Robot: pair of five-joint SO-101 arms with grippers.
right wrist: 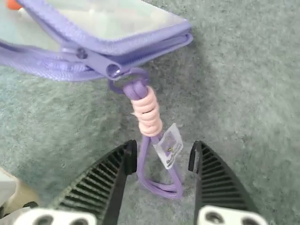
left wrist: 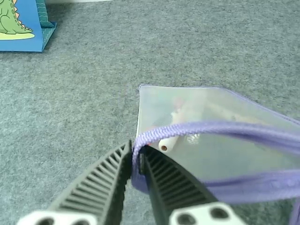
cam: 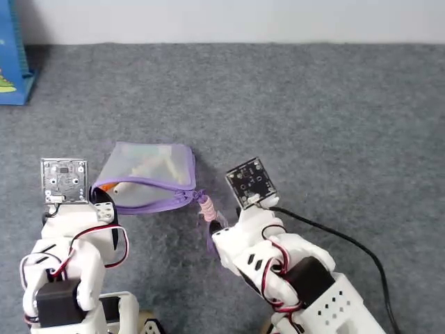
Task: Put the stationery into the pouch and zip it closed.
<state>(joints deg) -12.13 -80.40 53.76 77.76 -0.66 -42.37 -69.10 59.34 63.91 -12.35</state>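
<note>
A translucent pouch with purple zip trim lies on the grey carpet, stationery visible inside it, a white pen end near its open mouth. My left gripper is shut on the pouch's purple corner edge. The zip slider sits at the pouch's right end, with a pink coiled pull and purple cord loop trailing from it. My right gripper is open, its jaws on either side of the cord loop and a small tag. In the high view the pull lies just before the right arm.
A blue box with a dinosaur picture stands at the far left by the wall, also as a blue box in the left wrist view. Grey carpet spreads open to the right and beyond the pouch. A black cable runs from the right arm.
</note>
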